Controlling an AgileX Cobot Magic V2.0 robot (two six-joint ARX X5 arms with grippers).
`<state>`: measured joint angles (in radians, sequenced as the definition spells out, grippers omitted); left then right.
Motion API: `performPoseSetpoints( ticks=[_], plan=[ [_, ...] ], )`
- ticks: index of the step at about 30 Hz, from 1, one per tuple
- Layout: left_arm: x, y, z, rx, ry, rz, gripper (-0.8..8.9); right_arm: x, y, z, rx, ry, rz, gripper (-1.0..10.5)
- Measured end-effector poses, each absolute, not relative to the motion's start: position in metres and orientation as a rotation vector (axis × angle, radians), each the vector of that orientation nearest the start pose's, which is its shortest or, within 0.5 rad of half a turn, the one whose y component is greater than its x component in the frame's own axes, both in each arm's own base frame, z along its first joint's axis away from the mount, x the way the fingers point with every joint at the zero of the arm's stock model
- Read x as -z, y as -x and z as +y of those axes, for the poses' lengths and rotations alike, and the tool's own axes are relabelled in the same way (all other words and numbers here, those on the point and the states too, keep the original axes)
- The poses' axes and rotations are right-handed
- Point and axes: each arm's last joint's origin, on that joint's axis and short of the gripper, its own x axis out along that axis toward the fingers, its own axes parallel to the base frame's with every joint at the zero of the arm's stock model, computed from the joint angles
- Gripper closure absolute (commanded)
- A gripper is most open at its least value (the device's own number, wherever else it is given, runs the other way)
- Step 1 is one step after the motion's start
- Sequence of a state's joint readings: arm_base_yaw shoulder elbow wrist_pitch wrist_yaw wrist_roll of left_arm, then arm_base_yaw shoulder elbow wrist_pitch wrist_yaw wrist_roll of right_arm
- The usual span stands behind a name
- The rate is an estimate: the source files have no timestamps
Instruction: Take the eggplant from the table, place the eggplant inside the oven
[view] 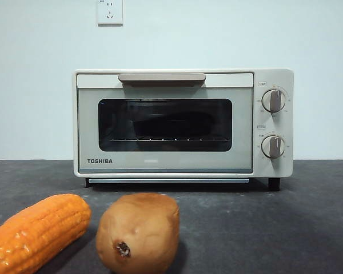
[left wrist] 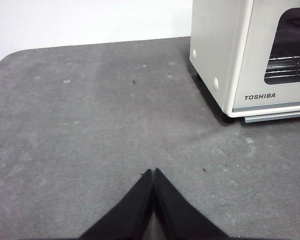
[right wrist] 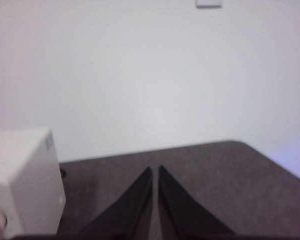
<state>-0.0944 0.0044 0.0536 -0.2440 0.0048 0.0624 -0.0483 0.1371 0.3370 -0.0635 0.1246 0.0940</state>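
Front view is showing the oven [view: 183,123] sitting square on the table [view: 286,228] with its dark glass door shut and the beige bar handle [view: 162,77] lying across the top of the door. Behind the glass a long dark shape is lying on the wire rack [view: 171,138]; this is the eggplant [view: 171,124], though the tinted pane is making its colour hard to judge. Two round knobs [view: 273,100] are standing one above the other on the oven's right panel. Near the camera, a tan-brown potato [view: 138,233] is resting on the table with an orange corn cob [view: 37,231] just beside it, both well in front of the oven. A white wall socket [view: 110,11] is showing on the wall above. Neither arm is appearing in this view. From the left wrist camera, the left gripper [left wrist: 154,171] is hovering over bare table with its jaws pressed together at the tips, holding nothing, and the oven's side and door corner are lying off to one side of it. From the right wrist camera, blurred, the right gripper [right wrist: 155,169] is likewise showing its jaws closed to a thin slit and gripping nothing, raised beside the oven's other side, with the table edge and pale wall beyond.
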Motion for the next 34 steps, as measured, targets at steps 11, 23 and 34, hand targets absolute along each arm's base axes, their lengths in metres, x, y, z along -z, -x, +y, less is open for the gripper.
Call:
performPoseSetpoints(
  ticks=[11, 23, 34],
  plan=[
    [-0.158, -0.092, -0.009, 0.105, -0.071, 0.191, 8.10, -0.174, -0.097, -0.006, 0.088, -0.148, 0.084, 9.4],
    [-0.158, -0.092, -0.009, 0.105, -0.071, 0.191, 8.10, -0.157, -0.096, -0.005, 0.061, -0.191, 0.102, 9.4],
    [-0.158, -0.092, -0.009, 0.105, -0.071, 0.191, 8.10, -0.157, -0.096, -0.005, 0.061, -0.191, 0.099, 9.4]
  ],
)
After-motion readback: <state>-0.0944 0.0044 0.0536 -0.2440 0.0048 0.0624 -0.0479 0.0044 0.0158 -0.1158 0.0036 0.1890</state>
